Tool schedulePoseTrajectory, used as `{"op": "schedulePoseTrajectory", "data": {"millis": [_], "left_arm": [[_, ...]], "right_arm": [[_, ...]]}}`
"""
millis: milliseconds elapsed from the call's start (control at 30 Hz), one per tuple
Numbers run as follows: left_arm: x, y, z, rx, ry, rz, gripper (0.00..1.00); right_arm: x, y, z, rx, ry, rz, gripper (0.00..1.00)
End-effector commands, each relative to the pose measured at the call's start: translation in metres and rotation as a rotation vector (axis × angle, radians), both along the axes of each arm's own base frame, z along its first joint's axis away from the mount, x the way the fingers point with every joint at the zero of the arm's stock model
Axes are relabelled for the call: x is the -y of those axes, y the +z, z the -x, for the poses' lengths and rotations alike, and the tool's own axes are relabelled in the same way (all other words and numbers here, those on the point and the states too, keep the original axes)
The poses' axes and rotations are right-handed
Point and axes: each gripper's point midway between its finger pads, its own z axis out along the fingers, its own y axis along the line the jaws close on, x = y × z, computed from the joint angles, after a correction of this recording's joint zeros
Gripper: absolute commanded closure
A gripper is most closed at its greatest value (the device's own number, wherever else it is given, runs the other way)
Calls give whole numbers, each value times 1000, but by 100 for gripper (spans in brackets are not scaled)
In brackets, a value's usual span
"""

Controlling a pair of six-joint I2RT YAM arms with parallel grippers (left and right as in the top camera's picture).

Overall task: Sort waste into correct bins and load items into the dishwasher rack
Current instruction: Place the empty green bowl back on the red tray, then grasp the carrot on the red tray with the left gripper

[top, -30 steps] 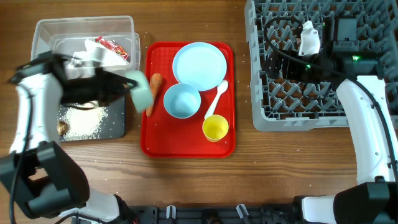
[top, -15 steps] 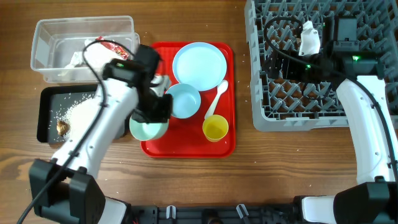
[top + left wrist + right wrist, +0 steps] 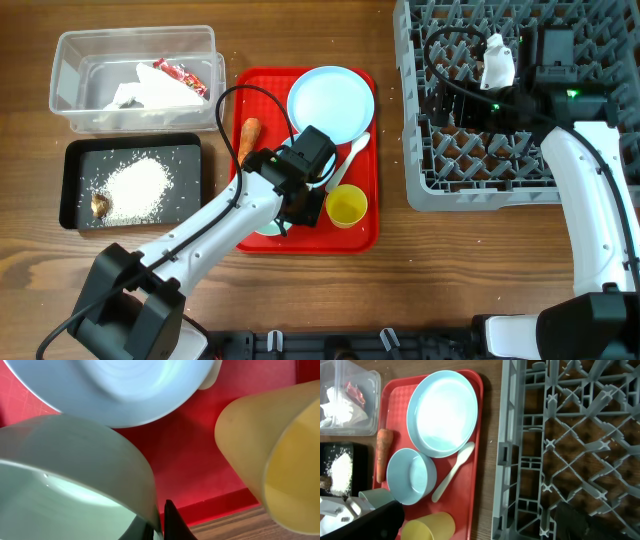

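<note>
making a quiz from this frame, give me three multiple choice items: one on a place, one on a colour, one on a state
1. The carrot lies: A on bare wood; B on the red tray; C held in the air.
2. The cup is: A yellow; B black; C grey.
3. The left pincer is: A open and empty; B shut on nothing; C shut on the green bowl.
Key: 1 B, it rests by the tray's left rim. 2 A, plain in the overhead view. 3 C, its finger sits against the bowl's rim in the left wrist view.
</note>
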Motion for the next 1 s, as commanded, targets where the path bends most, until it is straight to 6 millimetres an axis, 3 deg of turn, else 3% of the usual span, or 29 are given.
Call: {"op": "schedulePoseTrajectory", "data": {"millis": [0, 133, 200, 267, 333, 467, 600, 700, 767, 900, 967], "left_arm": [[-2, 0, 4, 2, 3, -9, 92], [-3, -1, 7, -13, 3, -11, 90], [-7, -1, 11, -31, 2, -25, 84], [-12, -2, 18, -60, 2, -47, 70], [-13, -2, 19, -62, 3, -49, 49], [-7, 0, 9, -26, 12, -21, 33], [-2, 29, -23, 49, 91, 36, 28], [-11, 64, -58, 124, 177, 83, 23], [-29, 85, -89, 197, 261, 123, 17], [-71, 91, -127, 271, 395, 144, 17], [-96, 73, -138, 242, 457, 115, 18]], "right_arm": [[-1, 3, -5, 7, -3, 4, 0], [-1, 3, -5, 7, -3, 4, 0], [-1, 3, -5, 8, -3, 4, 0], [-1, 2, -5, 8, -3, 3, 0], [-1, 3, -7, 12, -4, 3, 1], [-1, 2, -6, 11, -4, 3, 0], [-1, 3, -7, 13, -3, 3, 0], [-1, 3, -7, 13, -4, 3, 0], [-1, 3, -7, 16, -4, 3, 0], [-1, 3, -8, 15, -5, 2, 0], [-1, 3, -9, 18, -7, 1, 0]]}}
